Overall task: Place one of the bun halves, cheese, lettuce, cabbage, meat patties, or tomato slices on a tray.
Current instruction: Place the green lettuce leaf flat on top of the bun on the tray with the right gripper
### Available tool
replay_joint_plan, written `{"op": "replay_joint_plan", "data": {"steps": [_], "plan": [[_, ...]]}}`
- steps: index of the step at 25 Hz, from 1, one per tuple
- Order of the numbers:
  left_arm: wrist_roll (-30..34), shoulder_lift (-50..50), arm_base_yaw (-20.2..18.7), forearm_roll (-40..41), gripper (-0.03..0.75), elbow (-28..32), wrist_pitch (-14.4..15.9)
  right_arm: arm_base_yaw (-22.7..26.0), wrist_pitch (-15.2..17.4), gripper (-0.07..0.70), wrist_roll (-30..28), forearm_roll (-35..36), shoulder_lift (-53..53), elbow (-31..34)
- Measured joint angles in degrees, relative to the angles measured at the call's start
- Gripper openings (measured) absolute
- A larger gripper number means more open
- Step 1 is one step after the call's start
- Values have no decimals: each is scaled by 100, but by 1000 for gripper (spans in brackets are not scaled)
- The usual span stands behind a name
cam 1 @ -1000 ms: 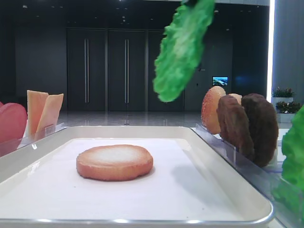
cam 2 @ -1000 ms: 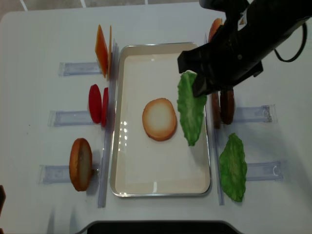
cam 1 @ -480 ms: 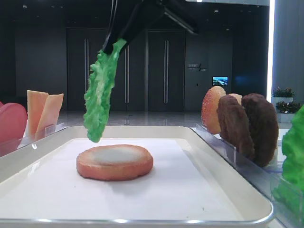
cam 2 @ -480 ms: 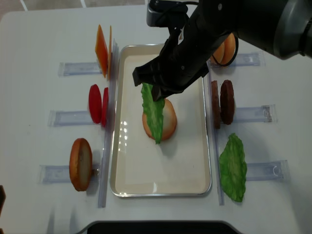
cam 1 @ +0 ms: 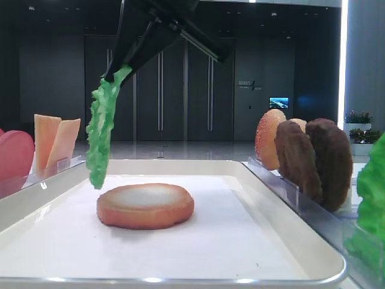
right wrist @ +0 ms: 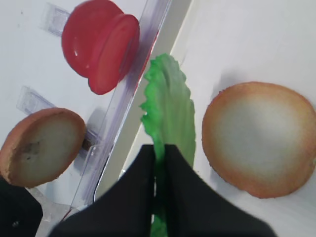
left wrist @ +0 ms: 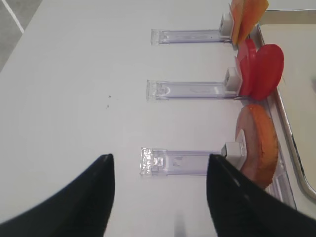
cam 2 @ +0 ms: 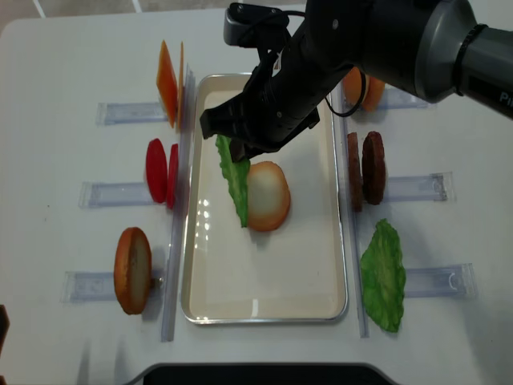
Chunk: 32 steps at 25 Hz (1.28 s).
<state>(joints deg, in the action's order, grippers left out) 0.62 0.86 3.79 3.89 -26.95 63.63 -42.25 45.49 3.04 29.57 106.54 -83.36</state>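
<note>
My right gripper is shut on the top edge of a green lettuce leaf. The leaf hangs edge-on in the air over the left half of the cream tray, its tip just left of the flat bun half lying on the liner. In the overhead view the dark arm covers the gripper above the lettuce. My left gripper stands open over bare table, left of the tray, with nothing between its fingers.
Clear holders left of the tray carry cheese, tomato slices and a bun half. On the right stand a domed bun, meat patties and a second lettuce leaf.
My right gripper has carried the lettuce leftward across the tray, from its right edge to over the bun's left side. The left gripper shows no movement.
</note>
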Motion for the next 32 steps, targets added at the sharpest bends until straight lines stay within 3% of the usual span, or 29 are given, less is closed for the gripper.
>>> {"op": "replay_joint_plan", "data": {"steps": [13,24,27,32], "plan": [[0,0,0,0,451,0,0,-21,-195,20,-194,-203,392,0],[0,0,0,0,451,0,0,92,71,22,-304,-846,398,0],[0,0,0,0,451,0,0,92,112,77,-304,-1068,398,0],[0,0,0,0,451,0,0,92,149,302,-262,-1754,398,0]]}}
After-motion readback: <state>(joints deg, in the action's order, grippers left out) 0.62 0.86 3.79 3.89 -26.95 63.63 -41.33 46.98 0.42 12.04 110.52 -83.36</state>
